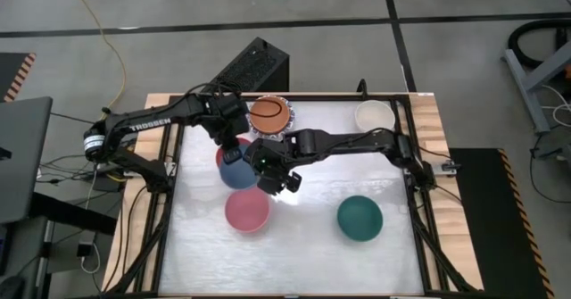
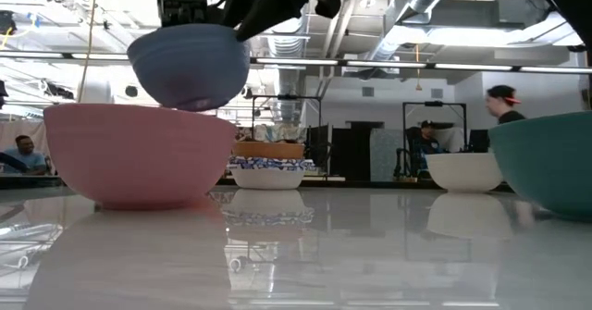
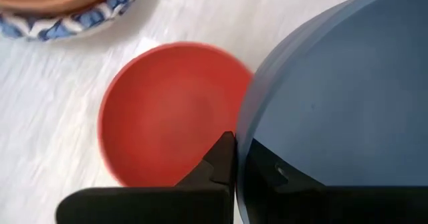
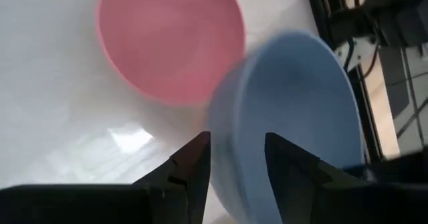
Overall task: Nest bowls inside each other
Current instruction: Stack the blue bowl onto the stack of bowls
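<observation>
A blue bowl (image 1: 237, 172) hangs tilted in the air, above and beside the pink bowl (image 1: 247, 211), as the low view shows. My left gripper (image 3: 241, 150) is shut on its rim. My right gripper (image 4: 237, 144) is open, one finger on each side of the blue bowl's (image 4: 294, 110) rim on the opposite side. A red bowl (image 3: 170, 110) stands on the table below my left gripper. An orange bowl (image 1: 270, 112) sits inside a blue-patterned white bowl (image 2: 266, 173) at the far edge. My left gripper pinches the blue bowl's rim (image 3: 249, 134) with one finger outside the wall (image 3: 224, 160) and one inside (image 3: 277, 177). The fingers slant down from the far left. The bowl is lifted clear of the table and tilted. My right gripper has a finger (image 4: 194, 160) outside the rim and one inside; whether they touch it I cannot tell.
A dark green bowl (image 1: 359, 219) stands at the near right and a cream bowl (image 1: 373, 116) at the far right corner. The table's dark frame rails (image 1: 412, 183) run along its sides. People stand in the room behind the table.
</observation>
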Controlling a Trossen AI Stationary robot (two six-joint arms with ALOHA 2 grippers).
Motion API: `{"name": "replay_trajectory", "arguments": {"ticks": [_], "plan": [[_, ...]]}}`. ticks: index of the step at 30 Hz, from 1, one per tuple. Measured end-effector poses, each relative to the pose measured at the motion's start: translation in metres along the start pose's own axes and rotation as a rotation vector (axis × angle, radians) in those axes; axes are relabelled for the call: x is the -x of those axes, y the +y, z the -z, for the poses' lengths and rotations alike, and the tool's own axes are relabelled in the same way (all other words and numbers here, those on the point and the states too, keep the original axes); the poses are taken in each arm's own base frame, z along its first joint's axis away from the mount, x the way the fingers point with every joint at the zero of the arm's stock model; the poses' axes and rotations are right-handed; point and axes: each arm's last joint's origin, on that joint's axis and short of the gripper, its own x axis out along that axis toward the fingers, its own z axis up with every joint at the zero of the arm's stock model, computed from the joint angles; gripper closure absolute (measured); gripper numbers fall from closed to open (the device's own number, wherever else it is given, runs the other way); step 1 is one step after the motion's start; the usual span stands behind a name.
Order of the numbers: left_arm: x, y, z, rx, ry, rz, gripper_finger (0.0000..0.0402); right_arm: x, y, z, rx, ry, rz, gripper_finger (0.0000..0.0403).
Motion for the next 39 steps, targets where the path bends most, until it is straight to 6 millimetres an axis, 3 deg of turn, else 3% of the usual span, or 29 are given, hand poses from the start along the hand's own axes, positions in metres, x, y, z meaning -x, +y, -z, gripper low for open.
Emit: {"name": "replay_trajectory", "arguments": {"ticks": [13,31,39], "plan": [[-0.002,-0.010,0.000,-0.045,0.001,0.022,0.0401,0.000,0.000,0.014,-0.070,0.039,-0.048,0.0245],[-0.002,-0.010,-0.003,-0.110,-0.036,0.009,0.0401,0.000,0.005,0.014,-0.033,0.048,-0.096,0.0388],[-0.002,-0.013,-0.008,-0.203,-0.085,-0.025,0.0390,0.000,0.005,0.014,-0.041,0.049,-0.097,0.0389]]}}
